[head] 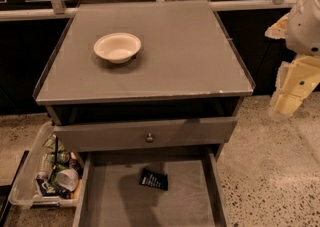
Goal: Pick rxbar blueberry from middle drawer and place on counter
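The rxbar blueberry (pixel 154 179) is a small dark wrapper with white print lying flat on the floor of the open middle drawer (pixel 115 196), near its back and centre. The counter (pixel 185 56) is the grey cabinet top above, with a chipped front edge. My gripper (pixel 289 102) hangs at the far right, beside and above the counter's right front corner, well away from the drawer and the bar. It holds nothing that I can see.
A white bowl (pixel 117 47) stands on the counter's left half. A closed drawer front with a round knob (pixel 149 137) sits above the open drawer. A clear bin of cans and wrappers (pixel 47 171) stands on the floor at left. Speckled floor lies to the right.
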Controlling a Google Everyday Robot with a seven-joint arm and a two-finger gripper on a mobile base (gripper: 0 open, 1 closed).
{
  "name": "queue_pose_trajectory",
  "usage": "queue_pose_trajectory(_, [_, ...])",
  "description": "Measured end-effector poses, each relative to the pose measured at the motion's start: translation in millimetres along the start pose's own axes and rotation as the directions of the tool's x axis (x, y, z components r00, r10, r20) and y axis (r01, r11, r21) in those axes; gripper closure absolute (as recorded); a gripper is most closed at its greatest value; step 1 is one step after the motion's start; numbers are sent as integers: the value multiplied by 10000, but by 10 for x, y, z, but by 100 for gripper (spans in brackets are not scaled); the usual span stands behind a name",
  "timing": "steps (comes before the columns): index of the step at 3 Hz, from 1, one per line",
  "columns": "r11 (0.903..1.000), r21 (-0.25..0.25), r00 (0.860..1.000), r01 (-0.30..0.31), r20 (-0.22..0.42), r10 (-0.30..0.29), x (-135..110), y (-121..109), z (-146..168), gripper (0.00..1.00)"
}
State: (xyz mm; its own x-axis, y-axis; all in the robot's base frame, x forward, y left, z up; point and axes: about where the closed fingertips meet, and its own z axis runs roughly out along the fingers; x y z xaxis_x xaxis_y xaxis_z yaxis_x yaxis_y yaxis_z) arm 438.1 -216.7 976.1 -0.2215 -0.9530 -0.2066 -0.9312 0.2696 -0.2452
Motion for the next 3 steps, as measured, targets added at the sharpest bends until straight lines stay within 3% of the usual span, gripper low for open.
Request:
queue_pose_trajectory(2, [10000,0,10000,-1,1,1,38,112,65,0])
queue_pose_trajectory(3, [10000,0,10000,-2,0,2,98,291,171,0])
